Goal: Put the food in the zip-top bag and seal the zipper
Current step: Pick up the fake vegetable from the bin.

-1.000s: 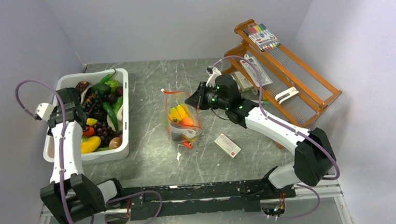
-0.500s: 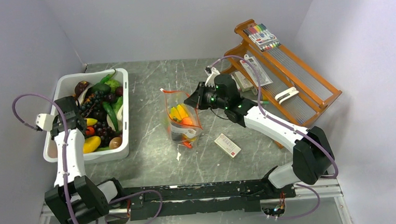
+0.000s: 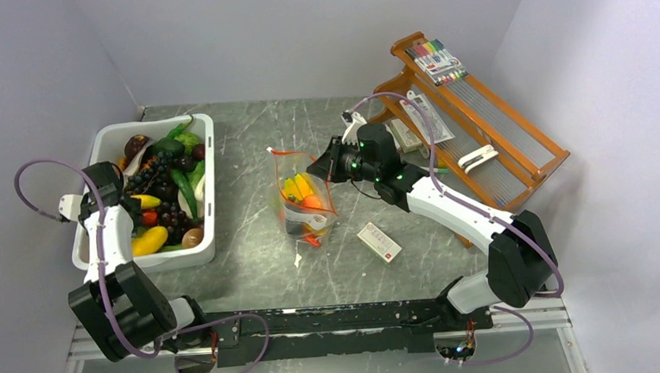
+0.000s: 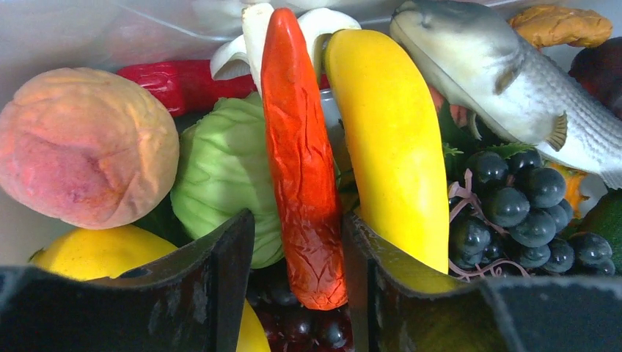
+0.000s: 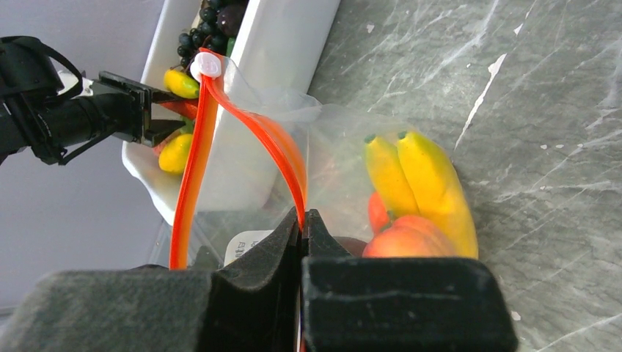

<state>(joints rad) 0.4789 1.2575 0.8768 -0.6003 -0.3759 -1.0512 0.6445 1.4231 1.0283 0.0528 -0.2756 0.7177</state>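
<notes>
Loading step. Left gripper [image 4: 297, 220] straddles an orange-red vegetable [image 4: 301, 169] in the white tub [image 3: 206, 151], left; grip unconfirmed. Right gripper [image 5: 302, 220] is clamped on the zip-top bag [image 5: 345, 139] mouth, centre. Next: lift the vegetable and carry it right.

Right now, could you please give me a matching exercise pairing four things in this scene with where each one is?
Things:
1. long orange-red wrinkled toy vegetable
2. red-orange zipper strip of the clear plastic bag
3. small white-and-red box
4. pack of coloured markers

Places:
A. on top of the wooden rack
B. pinched in the shut right gripper
C. lying flat on the grey table, apart from both arms
D. in the white tub, between the fingers of the left gripper

Pairs: 1-D, 2-B, 3-C, 4-A
</notes>
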